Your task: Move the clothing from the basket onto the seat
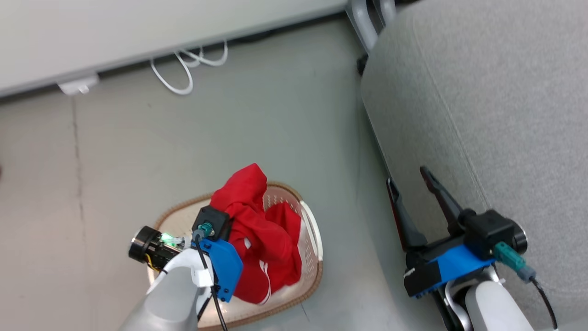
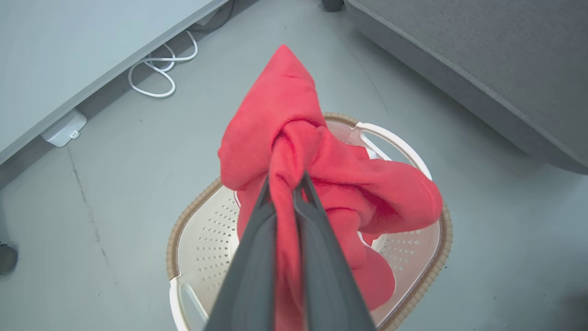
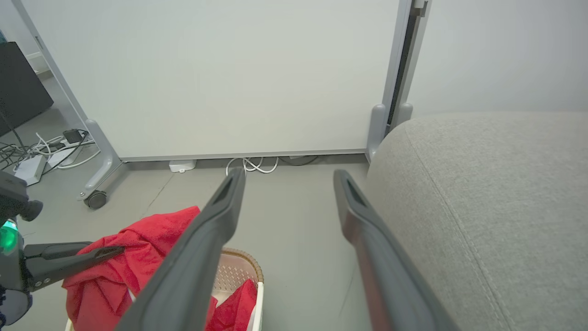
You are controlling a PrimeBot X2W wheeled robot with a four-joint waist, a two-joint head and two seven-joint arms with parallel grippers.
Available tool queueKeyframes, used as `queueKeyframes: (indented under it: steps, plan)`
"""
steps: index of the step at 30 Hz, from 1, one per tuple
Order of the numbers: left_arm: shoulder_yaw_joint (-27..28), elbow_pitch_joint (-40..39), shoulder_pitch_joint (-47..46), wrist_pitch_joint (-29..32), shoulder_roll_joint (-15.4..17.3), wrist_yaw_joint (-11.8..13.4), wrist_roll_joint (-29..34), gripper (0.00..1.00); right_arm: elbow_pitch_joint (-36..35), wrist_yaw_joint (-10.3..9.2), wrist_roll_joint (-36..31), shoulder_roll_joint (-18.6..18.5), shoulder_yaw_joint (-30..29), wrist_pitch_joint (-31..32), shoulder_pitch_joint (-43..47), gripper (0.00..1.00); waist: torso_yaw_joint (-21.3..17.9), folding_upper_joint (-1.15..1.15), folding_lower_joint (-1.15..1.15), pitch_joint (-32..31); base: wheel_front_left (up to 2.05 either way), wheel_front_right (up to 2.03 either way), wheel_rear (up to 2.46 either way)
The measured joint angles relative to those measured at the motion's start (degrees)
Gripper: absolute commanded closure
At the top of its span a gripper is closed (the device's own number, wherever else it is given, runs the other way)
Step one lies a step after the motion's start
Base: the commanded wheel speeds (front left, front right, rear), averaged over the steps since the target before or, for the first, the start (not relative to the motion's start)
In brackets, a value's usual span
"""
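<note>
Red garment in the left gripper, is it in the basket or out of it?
Partly out: the left gripper pinches the red garment above the basket, lower folds hanging inside the rim.
</note>
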Motion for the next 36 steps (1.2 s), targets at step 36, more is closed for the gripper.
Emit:
queueKeyframes:
  steps: [36]
  plan:
    - [-24.7,-30.5,-6.2,4.4,-0.2,5.2,-31.3,1.0,-4.0,-0.01,0.2,0.0,0.9,6.7,12.2,0.0,8.5,0.0,0.01,-20.3,0.0,0.0,0.0]
